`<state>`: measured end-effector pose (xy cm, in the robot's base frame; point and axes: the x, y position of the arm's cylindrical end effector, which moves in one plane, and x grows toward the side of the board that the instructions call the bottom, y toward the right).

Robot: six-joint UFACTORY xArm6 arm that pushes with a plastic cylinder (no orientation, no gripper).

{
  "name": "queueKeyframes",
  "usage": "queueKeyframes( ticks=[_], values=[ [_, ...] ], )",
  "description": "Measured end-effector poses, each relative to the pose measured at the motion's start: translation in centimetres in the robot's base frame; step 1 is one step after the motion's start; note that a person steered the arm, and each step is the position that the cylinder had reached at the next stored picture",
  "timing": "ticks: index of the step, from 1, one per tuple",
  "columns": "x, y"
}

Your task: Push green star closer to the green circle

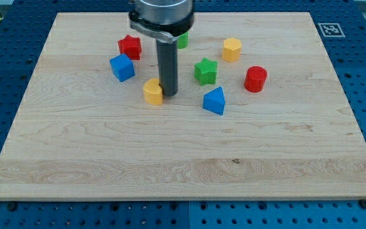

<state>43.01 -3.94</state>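
Note:
The green star (205, 70) lies on the wooden board (183, 159), right of centre in the upper half. The green circle (182, 41) is up and to the left of it, mostly hidden behind the rod's mount. My tip (168, 95) rests on the board left of and slightly below the green star, right beside a yellow block (152, 91) on the tip's left. There is a clear gap between the tip and the star.
A red star (130, 46) and a blue cube (122, 67) lie at the upper left. A yellow hexagon (231, 49) and a red cylinder (255, 79) lie at the right. A blue triangle (215, 100) sits just below the green star.

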Motion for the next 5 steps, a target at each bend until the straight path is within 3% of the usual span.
queueKeyframes(
  ticks=[5],
  values=[
    [-1.0, 6.0]
  ],
)
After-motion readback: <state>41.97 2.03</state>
